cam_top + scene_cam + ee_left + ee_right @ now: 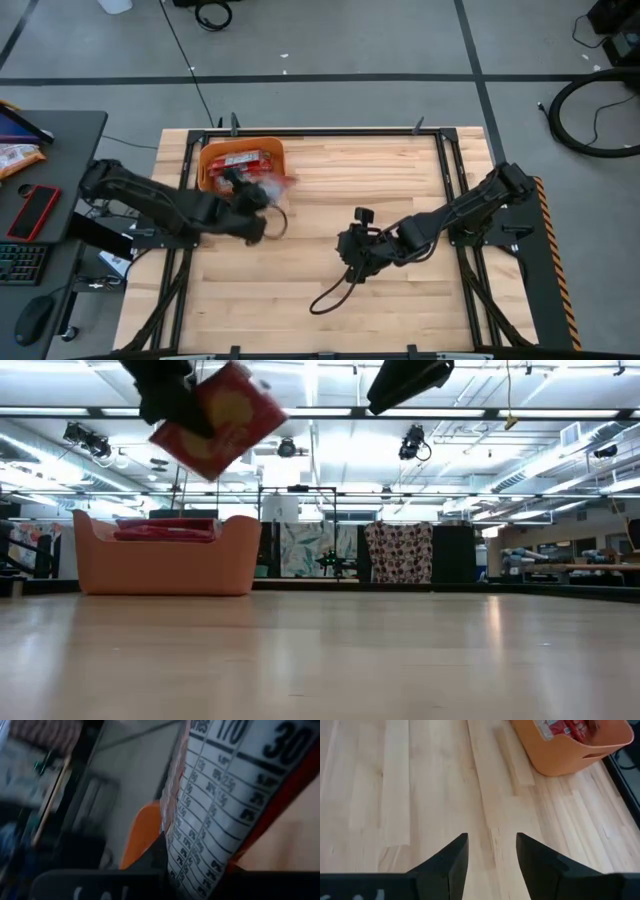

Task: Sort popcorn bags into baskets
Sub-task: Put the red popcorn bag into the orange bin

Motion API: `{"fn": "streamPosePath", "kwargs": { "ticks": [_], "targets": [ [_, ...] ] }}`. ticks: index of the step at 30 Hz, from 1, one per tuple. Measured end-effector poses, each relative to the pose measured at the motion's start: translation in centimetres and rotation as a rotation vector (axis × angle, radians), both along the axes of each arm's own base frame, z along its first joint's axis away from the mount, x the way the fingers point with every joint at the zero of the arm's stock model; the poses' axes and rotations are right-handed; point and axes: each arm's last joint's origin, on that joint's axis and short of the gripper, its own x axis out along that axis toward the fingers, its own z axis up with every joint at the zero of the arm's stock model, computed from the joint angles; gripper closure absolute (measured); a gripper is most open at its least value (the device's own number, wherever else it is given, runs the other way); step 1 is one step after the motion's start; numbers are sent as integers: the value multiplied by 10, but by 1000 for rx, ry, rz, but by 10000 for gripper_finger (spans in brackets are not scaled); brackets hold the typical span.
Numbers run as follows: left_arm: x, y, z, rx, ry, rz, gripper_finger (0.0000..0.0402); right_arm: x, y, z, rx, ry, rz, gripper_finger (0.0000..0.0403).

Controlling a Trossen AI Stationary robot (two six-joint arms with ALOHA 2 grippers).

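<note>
- The left end effector [262, 192] is clenched on a popcorn bag [222, 418], holding it tilted in the air, well clear of the surface [350, 300].
- In the high view that bag [272, 186] hangs just beside the near right corner of the orange basket [208, 160]; it looks close to the rim but not yet over the inside.
- The left wrist view shows the same bag [225, 805] close up, its white nutrition panel filling the view, with an edge of the basket [142, 835] behind it.
- The right end effector [491, 851] is released and holds nothing; its two fingers [452, 857] stand apart over bare wood near the middle of the surface.
- At least one red popcorn bag already lies inside the basket [560, 760]; the low view shows red packets [165, 530] at about rim height. How many there are I cannot tell.
- No other bags show on the surface in any view, so the one held looks like the last.
- Judged from this, the task is nearly done: what remains is to carry the bag over the basket and let it go.
</note>
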Motion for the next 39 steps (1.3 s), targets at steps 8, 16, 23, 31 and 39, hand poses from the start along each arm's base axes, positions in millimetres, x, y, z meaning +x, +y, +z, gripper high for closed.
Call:
{"fn": "streamPosePath", "kwargs": {
  "ticks": [8,16,23,31,39],
  "targets": [
    [-20,75,-2,14,148,378,362,4,2,-13,-5,42,-11,233],
    [-18,137,-17,-186,352,420,360,1,1,-27,0,71,-20,233],
    [-22,168,-52,-269,510,316,351,-3,1,-37,22,110,-14,233],
    [-31,166,-62,-258,577,339,283,-4,2,-38,19,106,-13,233],
    [-41,144,-26,-182,358,293,225,-5,2,-38,11,117,-13,233]
  ]
}}
